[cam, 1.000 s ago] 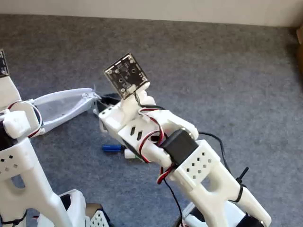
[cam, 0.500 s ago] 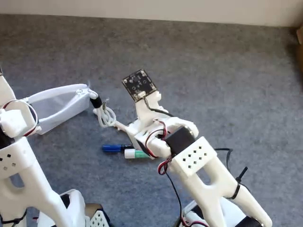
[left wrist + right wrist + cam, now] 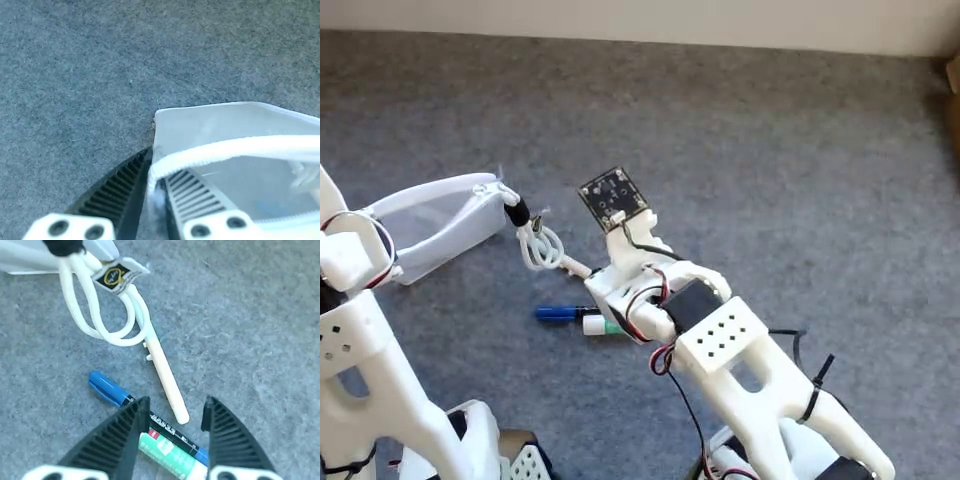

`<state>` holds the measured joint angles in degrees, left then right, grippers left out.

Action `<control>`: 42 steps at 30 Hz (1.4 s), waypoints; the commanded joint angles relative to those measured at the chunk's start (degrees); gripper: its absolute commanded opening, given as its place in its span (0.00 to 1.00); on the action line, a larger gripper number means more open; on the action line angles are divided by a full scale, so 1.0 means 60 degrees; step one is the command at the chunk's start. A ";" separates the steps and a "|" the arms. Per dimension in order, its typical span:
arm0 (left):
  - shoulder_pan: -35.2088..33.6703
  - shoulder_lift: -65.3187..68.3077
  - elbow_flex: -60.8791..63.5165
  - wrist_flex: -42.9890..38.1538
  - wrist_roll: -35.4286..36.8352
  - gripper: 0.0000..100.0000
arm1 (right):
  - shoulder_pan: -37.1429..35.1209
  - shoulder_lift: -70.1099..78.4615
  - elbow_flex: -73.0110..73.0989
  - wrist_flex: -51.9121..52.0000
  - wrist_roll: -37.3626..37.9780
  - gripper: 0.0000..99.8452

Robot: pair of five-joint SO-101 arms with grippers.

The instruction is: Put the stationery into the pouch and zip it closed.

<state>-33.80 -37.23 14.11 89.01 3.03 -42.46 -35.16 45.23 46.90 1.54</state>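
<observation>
A clear pouch [image 3: 445, 222] with a white zip edge lies at the left, its mouth gaping. My left gripper [image 3: 157, 186] is shut on the pouch's [image 3: 225, 145] rim. A white cord loop [image 3: 540, 246] with a small tag [image 3: 118, 273] hangs off the pouch's end. On the carpet lie a blue pen [image 3: 558, 313], a green and white marker [image 3: 603, 325] and a thin white stick [image 3: 162, 374]. My right gripper [image 3: 176, 402] is open just above the blue pen [image 3: 107, 387] and the marker [image 3: 171, 455], with the stick's end between its fingers.
Grey carpet [image 3: 790, 170] covers the whole work area, with free room to the right and at the back. The two arm bases [image 3: 480, 440] stand at the front edge.
My right gripper has drawn back from the pouch's end and come down over the pens. The cord loop and white stick have come into sight. The pouch mouth has lifted slightly.
</observation>
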 commanded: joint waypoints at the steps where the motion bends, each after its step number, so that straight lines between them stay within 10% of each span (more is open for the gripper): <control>1: -0.0095 0.0007 0.0022 -0.0117 0.0117 0.01 | 0.0022 -0.0315 -0.0081 -0.0256 0.0278 0.17; 32: -0.0066 0.0007 0.0051 -0.0132 0.0117 0.01 | 0.0462 0.6615 -0.3172 -0.0374 0.0220 0.17; 42: -0.0066 0.0022 0.0051 -0.0132 0.0117 0.01 | 0.0857 0.6703 -0.3480 -0.0344 0.0264 0.01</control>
<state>-33.80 -37.23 14.20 88.84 3.03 -39.30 7.21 27.03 45.67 2.68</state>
